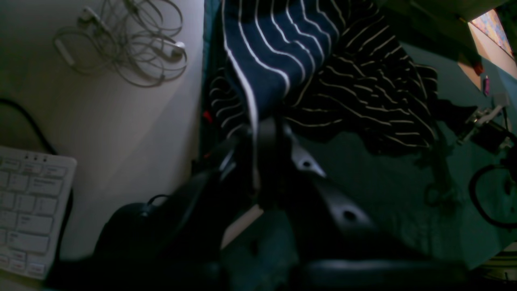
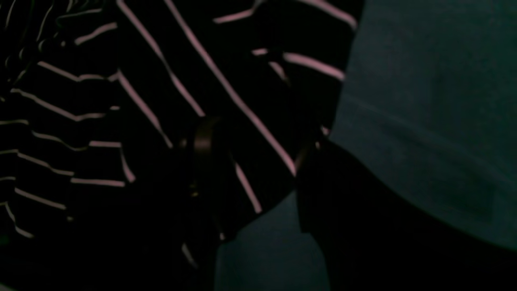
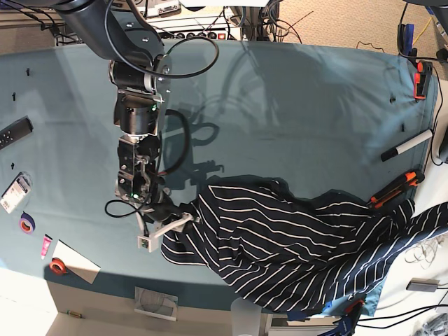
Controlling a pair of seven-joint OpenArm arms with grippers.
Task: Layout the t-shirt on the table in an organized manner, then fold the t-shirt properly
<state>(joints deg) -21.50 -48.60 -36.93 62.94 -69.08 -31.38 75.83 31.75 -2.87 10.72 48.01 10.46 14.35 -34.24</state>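
Across the near edge of the table (image 3: 294, 105), the t-shirt (image 3: 280, 259) lies crumpled with its long axis running along that edge, from the middle toward the near right corner, where one end is lifted off the surface past the table's right edge. Its white stripes slant in differing directions over the folds.

At the garment's left end, the right gripper (image 3: 175, 218) stands with its fingers partly open; in the right wrist view, striped cloth lies between the fingers (image 2: 204, 161), though whether they grip it cannot be told.

At the right end, the left gripper (image 1: 258, 133) is clamped on a bunched fold of the t-shirt, holding it above the table's corner.

Teal cloth covers the surface. Tape rolls (image 3: 26, 224) sit at its left edge, a marker (image 3: 406, 145) near its right edge. Beyond the right edge, a white desk carries a keyboard (image 1: 28, 210) and tangled earphones (image 1: 129, 44).
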